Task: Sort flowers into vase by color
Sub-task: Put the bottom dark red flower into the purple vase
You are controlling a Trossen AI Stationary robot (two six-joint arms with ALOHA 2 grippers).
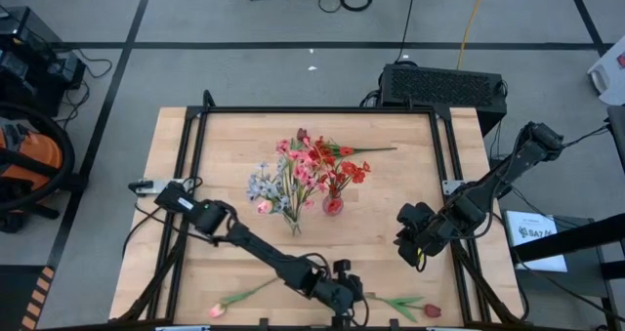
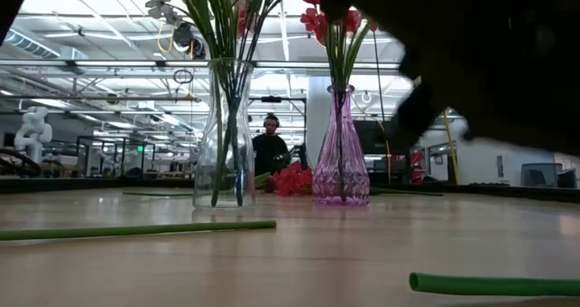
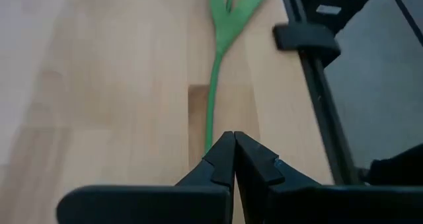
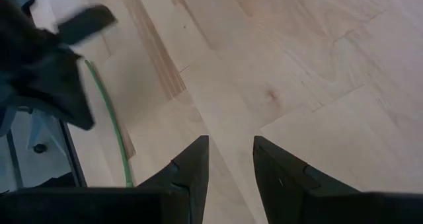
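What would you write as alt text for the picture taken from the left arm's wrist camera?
The left gripper, its two dark fingers pinched shut, is just above a thin green flower stem lying on the wooden table. The stem runs away from the gripper to a leaf, near the table's black edge rail.

Low view: a dark arm (image 2: 480, 62) is filling the 2 o'clock corner, blocking the room behind. Vase (image 2: 225, 135) blooms are running off the 12 o'clock edge. A green stem (image 2: 494, 284) is getting cut at 3 o'clock. Left wrist view: a stem (image 3: 213, 98) is disappearing behind the closed fingertips (image 3: 225, 159); its bloom is out of frame.
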